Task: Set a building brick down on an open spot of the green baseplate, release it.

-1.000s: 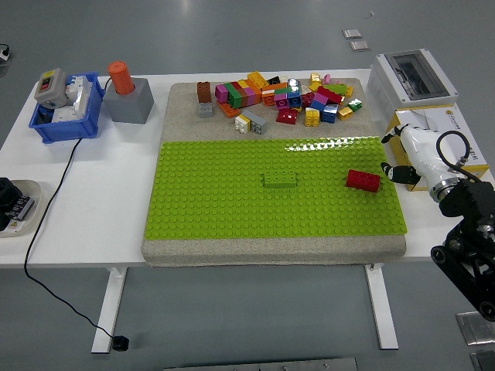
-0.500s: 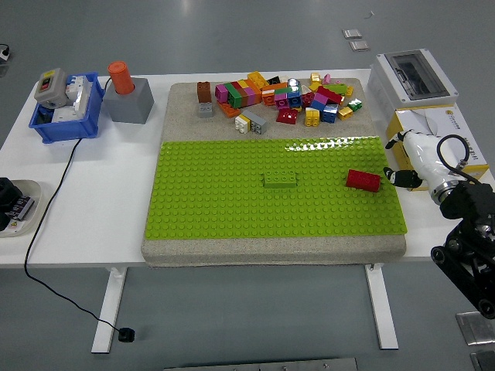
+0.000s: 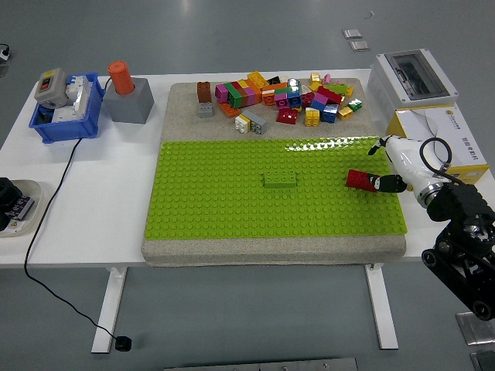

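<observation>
From my seat I could read no writing anywhere: the round logo and print on the yellow box (image 3: 455,135) at the table's three o'clock edge were too small to make out, and so was anything on the white enclosure (image 3: 410,76) behind it. The grey switch unit lying in the blue bin (image 3: 66,116) at ten o'clock carried coloured buttons, but no legible label.

The right hand (image 3: 398,166) reached in from three o'clock, its white shell over the right margin of the green baseplate (image 3: 232,193). Its dark fingertips (image 3: 390,184) met the right end of the red brick (image 3: 360,180), which sat on the plate's studs at about three o'clock. I could not tell whether the fingers gripped the brick or only touched it; they lay too dark and too small against it. The arm below was cut off by the picture's right edge.

A green brick (image 3: 280,179) sat at the plate's centre, nearly lost against the same colour. The loose brick pile (image 3: 282,97) lay at twelve o'clock on the beige mat (image 3: 186,108), beyond the plate. A grey block with an orange cylinder (image 3: 126,94) stood at eleven o'clock. At nine o'clock a dark device (image 3: 14,202) was cropped by the frame.
</observation>
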Tool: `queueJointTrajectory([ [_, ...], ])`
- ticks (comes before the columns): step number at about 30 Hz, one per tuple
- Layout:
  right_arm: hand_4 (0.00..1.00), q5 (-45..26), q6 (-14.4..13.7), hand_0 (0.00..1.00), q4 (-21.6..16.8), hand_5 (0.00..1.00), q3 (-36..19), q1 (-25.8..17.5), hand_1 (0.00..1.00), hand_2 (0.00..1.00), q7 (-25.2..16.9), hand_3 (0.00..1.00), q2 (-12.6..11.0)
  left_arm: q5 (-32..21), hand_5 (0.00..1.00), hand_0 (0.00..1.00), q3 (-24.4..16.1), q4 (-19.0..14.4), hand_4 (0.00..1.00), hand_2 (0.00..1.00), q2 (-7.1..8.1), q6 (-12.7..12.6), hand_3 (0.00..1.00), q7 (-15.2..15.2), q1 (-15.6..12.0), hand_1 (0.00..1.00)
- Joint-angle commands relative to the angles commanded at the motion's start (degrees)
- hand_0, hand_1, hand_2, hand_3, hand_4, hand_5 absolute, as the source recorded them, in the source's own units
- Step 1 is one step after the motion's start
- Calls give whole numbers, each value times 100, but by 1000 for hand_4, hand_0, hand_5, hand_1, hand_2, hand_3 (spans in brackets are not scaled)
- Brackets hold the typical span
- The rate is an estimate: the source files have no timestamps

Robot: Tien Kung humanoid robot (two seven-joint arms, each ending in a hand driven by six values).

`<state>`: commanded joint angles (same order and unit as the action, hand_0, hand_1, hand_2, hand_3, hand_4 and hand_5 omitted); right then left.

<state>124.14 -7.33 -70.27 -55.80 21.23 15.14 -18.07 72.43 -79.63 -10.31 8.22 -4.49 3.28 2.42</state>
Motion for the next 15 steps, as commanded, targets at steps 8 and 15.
queueJointTrajectory([
  [8,814,-76,-6,742,61,343,128,20,766,816,20,643,31,30,203,658,-20,0,699,601,-11,8,697,2,6,613],
  [15,808,-96,-22,742,281,322,218,64,766,815,7,642,105,49,202,658,-34,0,699,601,-18,14,698,-2,5,613],
])
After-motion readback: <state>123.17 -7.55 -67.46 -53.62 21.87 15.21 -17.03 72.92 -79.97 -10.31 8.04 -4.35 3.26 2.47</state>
